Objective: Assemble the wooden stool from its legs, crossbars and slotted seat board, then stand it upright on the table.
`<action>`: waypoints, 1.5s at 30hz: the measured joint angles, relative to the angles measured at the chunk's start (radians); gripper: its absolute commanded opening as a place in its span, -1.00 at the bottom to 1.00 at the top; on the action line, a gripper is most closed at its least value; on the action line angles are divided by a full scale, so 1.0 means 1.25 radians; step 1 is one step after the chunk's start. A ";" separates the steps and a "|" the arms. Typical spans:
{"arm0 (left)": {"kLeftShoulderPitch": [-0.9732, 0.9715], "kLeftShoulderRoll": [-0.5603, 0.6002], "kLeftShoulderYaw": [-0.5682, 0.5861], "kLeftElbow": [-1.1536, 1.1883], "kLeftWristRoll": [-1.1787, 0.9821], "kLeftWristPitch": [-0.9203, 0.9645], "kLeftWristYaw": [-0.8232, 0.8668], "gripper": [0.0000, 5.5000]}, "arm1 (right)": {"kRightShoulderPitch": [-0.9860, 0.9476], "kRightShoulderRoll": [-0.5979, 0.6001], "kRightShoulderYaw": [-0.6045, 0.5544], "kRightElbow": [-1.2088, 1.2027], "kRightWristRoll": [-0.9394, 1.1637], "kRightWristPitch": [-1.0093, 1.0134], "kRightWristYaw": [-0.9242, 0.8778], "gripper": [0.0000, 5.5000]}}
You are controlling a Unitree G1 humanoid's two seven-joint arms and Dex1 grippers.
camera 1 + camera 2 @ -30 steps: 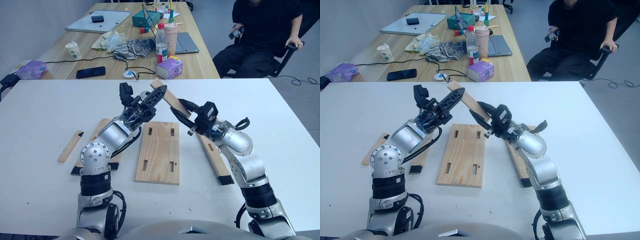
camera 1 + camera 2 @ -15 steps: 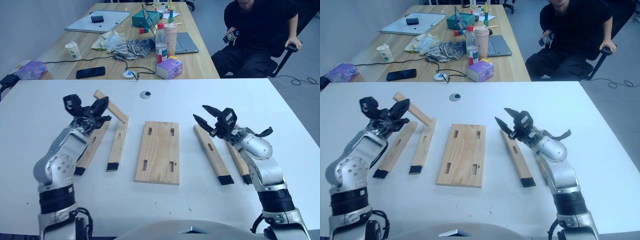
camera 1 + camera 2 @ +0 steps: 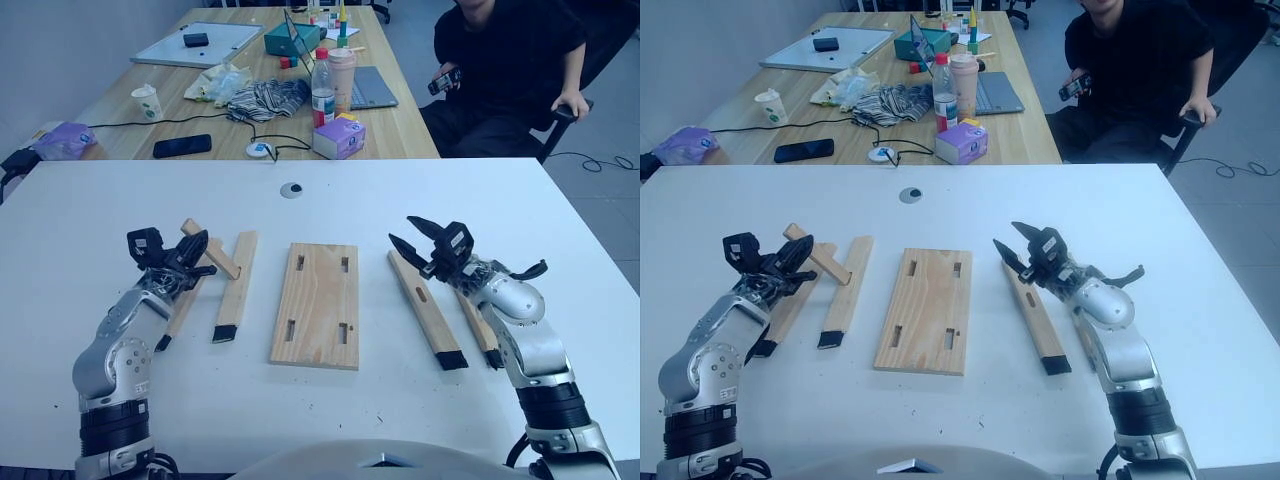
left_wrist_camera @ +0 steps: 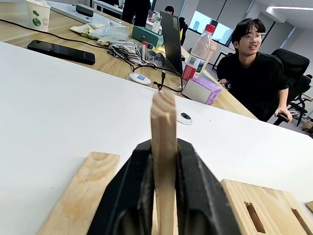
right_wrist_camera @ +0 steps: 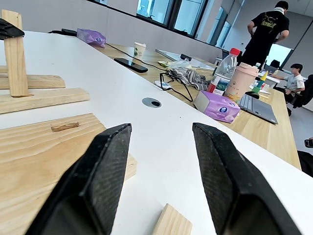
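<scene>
**Stool assembly: parts laid out, crossbar in left end effector**

The white tabletop carries all parts, and nothing is joined yet beyond the crossbar's end in the inner left leg's slot. The slotted seat board lies flat at the centre between the two arms with its slots facing up. This placement probably lets each arm reach the slots on its own side.

The legs lie roughly parallel to the board's long edges, two per side:
- The inner left leg and the outer left leg, the latter partly under the left forearm.
- The inner right leg and the outer right leg.

The mirrored layout appears intended to give each arm its own pair.

The crossbar is held edge-up above the left legs. The left end effector is clamped on it, with one finger on each broad face. Most of the bar projects past the fingertips, which should leave free length for fitting. Its far end is in the inner left leg's slot.

The left arm is bent at the elbow, with the forearm low over the outer left leg. The right arm is likewise bent and low. The right end effector hovers over the far end of the inner right leg, empty, with its fingers partly open.
</scene>
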 measured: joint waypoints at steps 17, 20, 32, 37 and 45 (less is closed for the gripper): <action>-0.033 -0.073 -0.026 -0.016 0.053 0.037 0.143 -0.86 | 0.001 -0.002 0.021 0.022 -0.035 0.000 0.024 -0.16; 0.002 -0.046 -0.092 -0.037 0.158 -0.028 0.129 -0.86 | 0.001 -0.002 0.021 0.023 -0.037 -0.001 0.025 -0.16; 0.085 -0.052 -0.139 0.046 0.246 -0.285 -0.012 -0.86 | 0.002 -0.002 0.027 0.029 -0.047 -0.011 0.027 -0.16; 0.091 -0.022 -0.194 0.035 0.319 -0.312 -0.025 -0.86 | 0.005 -0.002 0.033 0.031 -0.055 -0.018 0.028 -0.16; 0.085 -0.027 -0.162 0.072 0.267 -0.328 -0.055 -0.86 | 0.011 -0.001 0.038 0.035 -0.062 -0.020 0.027 -0.16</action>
